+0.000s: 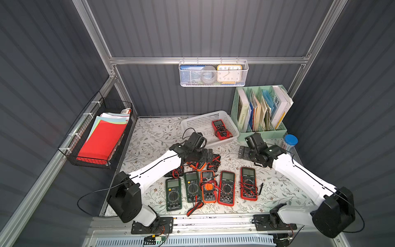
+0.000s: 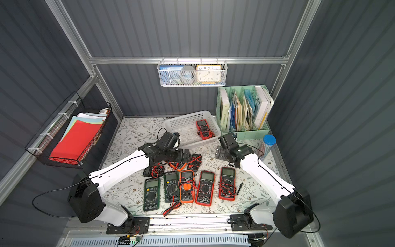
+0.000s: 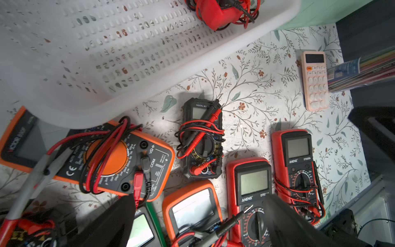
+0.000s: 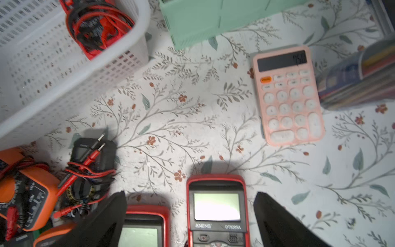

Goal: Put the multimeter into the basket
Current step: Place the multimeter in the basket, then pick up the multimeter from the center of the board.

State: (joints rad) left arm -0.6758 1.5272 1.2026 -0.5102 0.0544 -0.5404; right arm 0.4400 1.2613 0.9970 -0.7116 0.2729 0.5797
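Note:
The white perforated basket (image 1: 198, 123) (image 3: 106, 53) (image 4: 42, 74) stands at the back of the table with a red multimeter (image 1: 220, 128) lying in it. Several more multimeters lie in front of it, among them a front row of two green, one orange (image 1: 208, 187) and two red ones (image 1: 248, 184). My left gripper (image 3: 197, 197) hangs open and empty over the cluster, above an orange multimeter (image 3: 192, 207). My right gripper (image 4: 190, 193) is open and empty too, above the top end of a red multimeter (image 4: 217, 209).
A green file organiser (image 1: 259, 111) stands right of the basket. A blue-lidded tube (image 1: 289, 142) and a pink calculator (image 4: 288, 96) are near the right arm. A black wire basket of coloured papers (image 1: 100, 136) hangs on the left wall. A mesh basket with a clock (image 1: 213, 73) hangs at the back.

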